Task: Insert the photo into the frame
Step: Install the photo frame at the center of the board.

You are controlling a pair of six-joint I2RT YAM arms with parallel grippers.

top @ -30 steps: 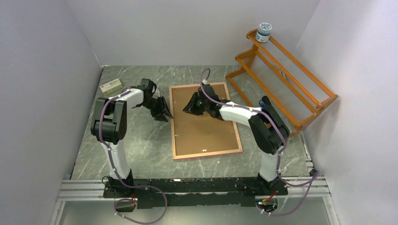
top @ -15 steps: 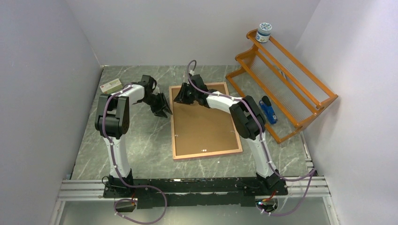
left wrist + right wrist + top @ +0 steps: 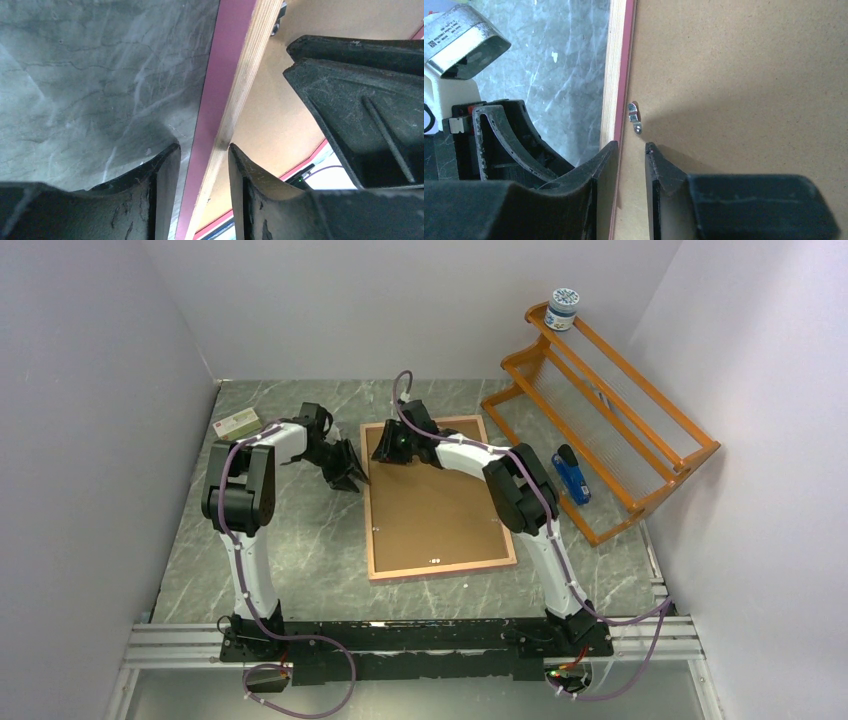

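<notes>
The frame [image 3: 369,515] lies face down on the table with the brown backing board [image 3: 437,505] set inside it. The photo is hidden. My left gripper [image 3: 350,476] sits at the frame's left edge; in the left wrist view [image 3: 204,150] its jaws straddle the pink and pale-wood rim [image 3: 235,80] with a gap. My right gripper [image 3: 386,446] is low over the board's upper left part. In the right wrist view [image 3: 631,146] its jaws are a little apart, either side of the rim's inner edge [image 3: 616,75], just short of a small metal clip [image 3: 635,118].
An orange wooden rack [image 3: 600,410] leans at the back right with a jar [image 3: 563,308] on top. A blue object [image 3: 571,475] lies between rack and frame. A small box [image 3: 238,423] lies at the back left. Walls close three sides.
My right gripper has shifted left over the board's upper left part, uncovering the blue object. My left gripper has shifted slightly and stays at the left rim.
</notes>
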